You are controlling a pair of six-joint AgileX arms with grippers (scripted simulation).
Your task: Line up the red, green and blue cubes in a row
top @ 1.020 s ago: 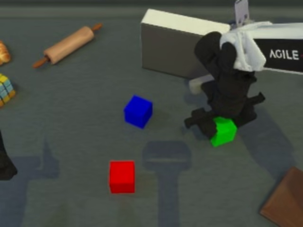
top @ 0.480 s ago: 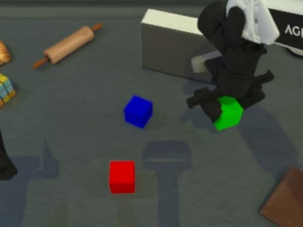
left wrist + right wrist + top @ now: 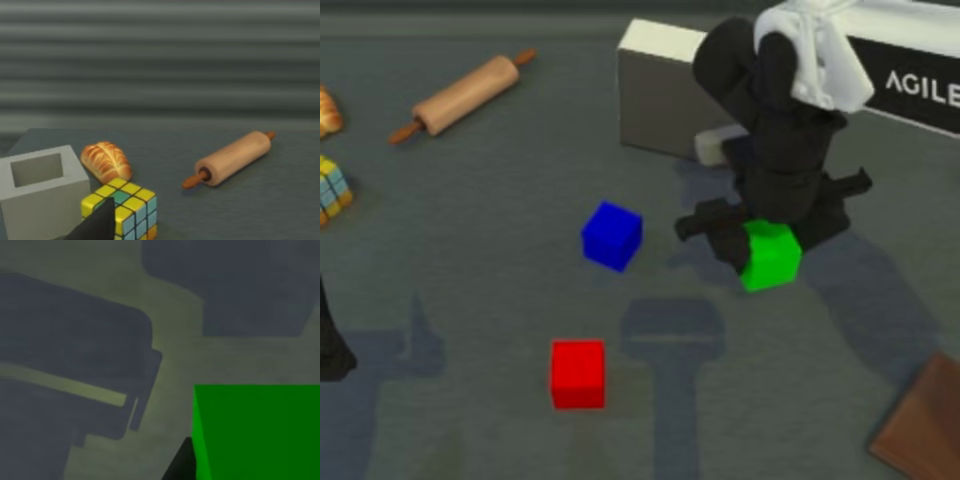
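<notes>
A: Entry: the green cube (image 3: 770,256) is clamped between the fingers of the right gripper (image 3: 767,240) and sits directly beneath the wrist, clear of the table (image 3: 470,230) judging by its shadow cast off to the side. In the right wrist view the green cube (image 3: 256,432) fills the near corner, with only shadowed tabletop behind it.

B: Change since the last two readings?

A: A second ago the cube was lower in the top view and further right. Half a second ago it had been lifted toward the white box (image 3: 665,95). Now it has swung leftward, closing on the blue cube (image 3: 611,236), which lies well to the gripper's left at about the same level. The red cube (image 3: 578,373) is further left again and nearer the front edge. Neither has moved.

B: Meaning for the task?

A: My judgement: pick-up is done and the carry is under way. Red and blue already suggest a slanted line, so the green one probably has to come down in line with them, or the others get shifted afterwards. None of the three is lined up yet.

B: Left arm?

A: Parked at the table's left edge, left gripper (image 3: 330,345) idle; whether it is parted or closed, I cannot tell. Its wrist view shows the puzzle cube (image 3: 125,210), a bread loaf (image 3: 105,161) and the rolling pin (image 3: 232,159), all untouched.
</notes>
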